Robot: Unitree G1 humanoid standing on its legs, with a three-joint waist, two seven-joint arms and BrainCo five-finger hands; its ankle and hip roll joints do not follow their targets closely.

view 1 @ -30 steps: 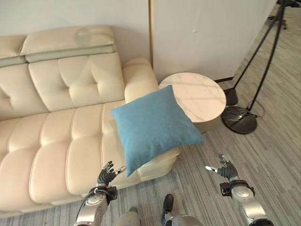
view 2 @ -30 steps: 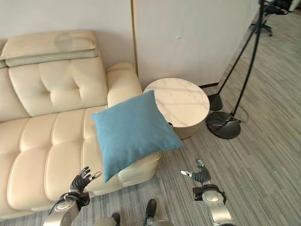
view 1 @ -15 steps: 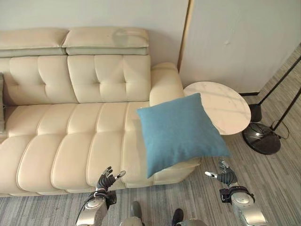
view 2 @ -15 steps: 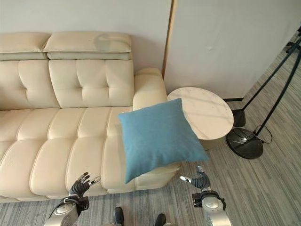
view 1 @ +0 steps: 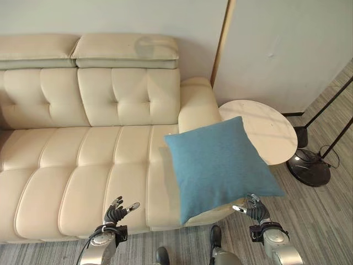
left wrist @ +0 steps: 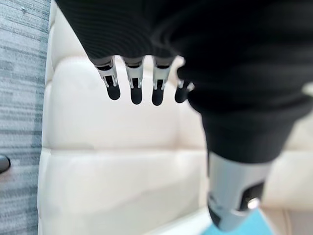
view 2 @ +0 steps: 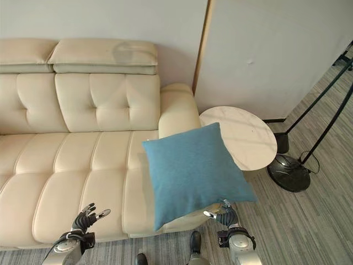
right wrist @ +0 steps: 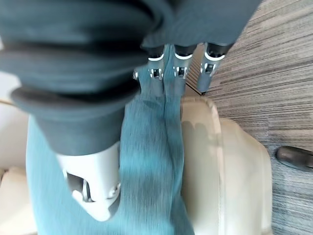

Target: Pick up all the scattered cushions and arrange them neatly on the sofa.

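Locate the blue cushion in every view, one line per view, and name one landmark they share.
Left eye view: blue cushion right of centre, over the sofa's arm end.
Right eye view: near centre, same spot.
Left wrist view: a blue corner.
Right wrist view: under the right hand.
Shared landmark: cream sofa.

left hand (view 1: pixel 115 212): low at the lower left of the eye views, raised at the end of its forearm, palm turned inward
left fingers (left wrist: pixel 133 91): straight and spread a little apart, dark tips in a row, holding nothing
left thumb: stretched out to the side, apart from the fingers
right hand (view 1: pixel 255 210): low at the lower right of the eye views, raised on its wrist
right fingers (right wrist: pixel 178 66): straight, side by side, holding nothing
right thumb: pointing inward toward the left hand
the two hands: well apart, at about the same height
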